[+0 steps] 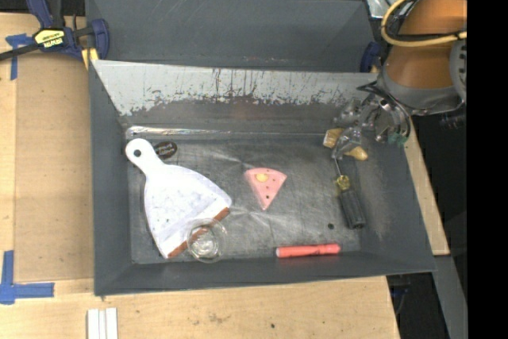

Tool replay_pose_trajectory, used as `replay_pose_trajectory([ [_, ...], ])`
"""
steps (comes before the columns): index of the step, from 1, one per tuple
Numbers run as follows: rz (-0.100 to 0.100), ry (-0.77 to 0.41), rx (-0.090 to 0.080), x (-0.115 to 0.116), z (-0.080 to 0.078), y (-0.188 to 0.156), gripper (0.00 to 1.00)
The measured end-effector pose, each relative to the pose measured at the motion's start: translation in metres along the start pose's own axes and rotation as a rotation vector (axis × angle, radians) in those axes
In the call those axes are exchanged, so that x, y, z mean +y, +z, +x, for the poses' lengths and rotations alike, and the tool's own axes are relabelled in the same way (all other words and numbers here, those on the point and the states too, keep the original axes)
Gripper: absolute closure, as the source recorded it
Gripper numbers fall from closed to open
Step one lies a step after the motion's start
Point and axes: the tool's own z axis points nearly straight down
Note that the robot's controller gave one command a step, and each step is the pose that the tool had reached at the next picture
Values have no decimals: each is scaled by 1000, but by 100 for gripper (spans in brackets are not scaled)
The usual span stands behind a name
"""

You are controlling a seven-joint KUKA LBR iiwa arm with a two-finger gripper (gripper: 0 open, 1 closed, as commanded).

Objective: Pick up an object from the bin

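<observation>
Lying nearest the hand (359,136): black-handled tool (352,209), right side of the bin (111,194).
Handling: probably stiff, light, apt to roll; take it across mid-handle.
Hand state: cannot tell.
Farther off: pink wedge (264,185), red pen (308,251).

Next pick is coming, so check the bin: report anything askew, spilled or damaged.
Nothing looks spilled or broken. Two overlaps: a small clear cup lies against the broad end of the white perforated paddle, front left, and the paddle's handle lies over a black oval object. Other things lie apart.
</observation>
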Motion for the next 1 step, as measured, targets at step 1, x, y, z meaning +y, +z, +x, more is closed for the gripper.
replay_pose_trajectory([
  [1, 0, 0, 4, 0, 1, -5, 100],
])
